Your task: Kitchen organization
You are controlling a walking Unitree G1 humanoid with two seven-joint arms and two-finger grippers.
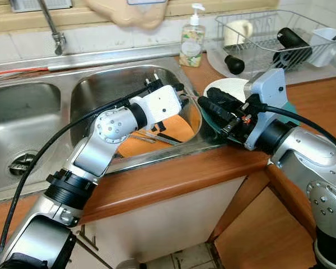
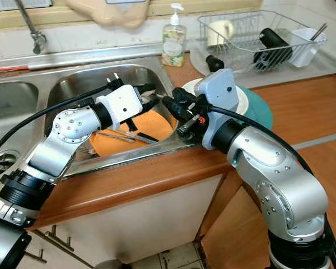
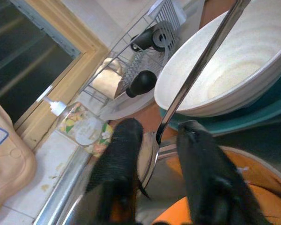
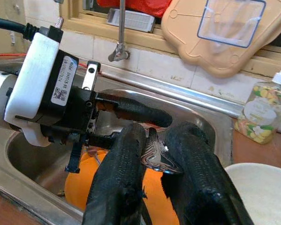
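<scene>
Spoon (image 4: 155, 151) handle sits clamped between my right gripper's (image 4: 152, 176) fingers while my left gripper (image 3: 159, 154) pinches its bowl end, both over the sink (image 1: 129, 84), the orange plate (image 1: 173, 131) beneath them, white bowl (image 3: 253, 70) beyond.

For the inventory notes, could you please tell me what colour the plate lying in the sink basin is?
Orange plate, clearest in the right eye view.
</scene>
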